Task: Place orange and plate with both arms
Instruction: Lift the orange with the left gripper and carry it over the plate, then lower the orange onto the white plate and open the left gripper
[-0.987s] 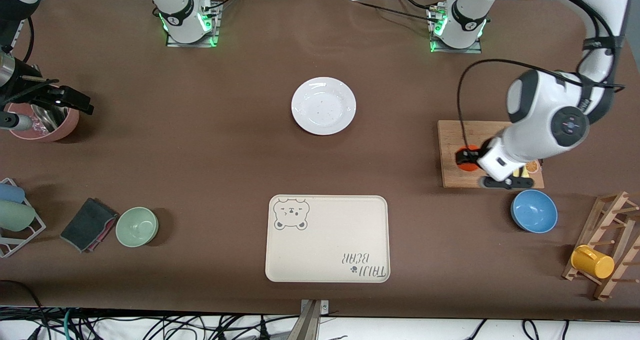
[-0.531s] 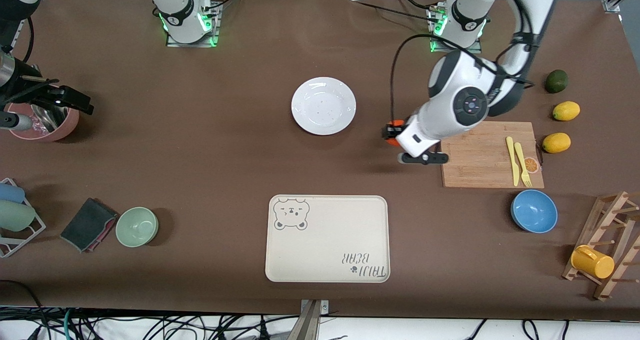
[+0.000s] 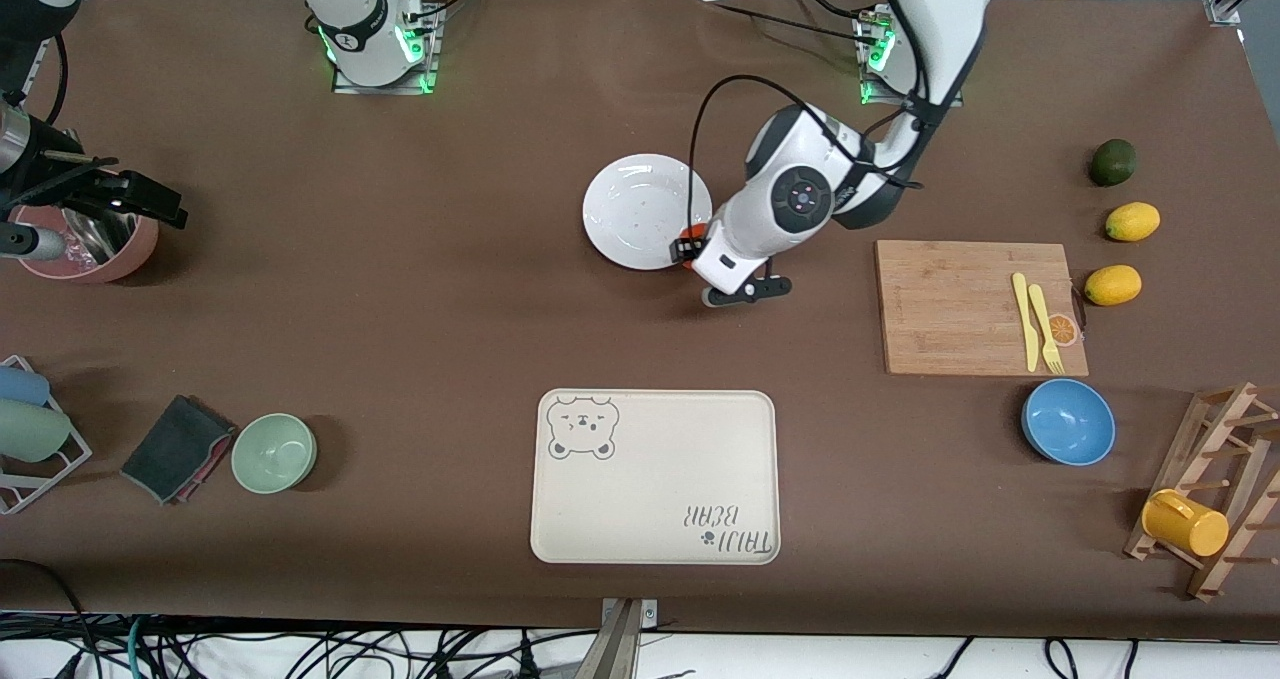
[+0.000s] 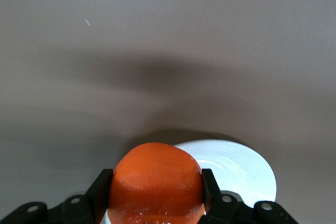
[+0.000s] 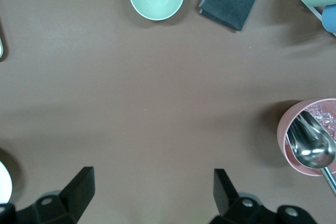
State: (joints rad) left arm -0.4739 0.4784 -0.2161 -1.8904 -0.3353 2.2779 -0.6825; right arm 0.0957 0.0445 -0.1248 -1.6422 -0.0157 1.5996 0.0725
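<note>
While over the plate [image 3: 640, 204] rim, left tool [image 4: 156, 195] clenched on the orange [image 4: 156, 187]; right tool [image 5: 152, 192] idle, spread wide.

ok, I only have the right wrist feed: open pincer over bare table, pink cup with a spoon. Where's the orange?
Observer: In the left pincer, shut on the orange.
Operator: Over the plate yet?
Observer: Only just; it hangs over the plate rim at the edge toward the left arm's end.
Operator: Plate on the tray?
Observer: No, the plate sits on the table, farther from the front camera than the bear-printed tray.
</note>
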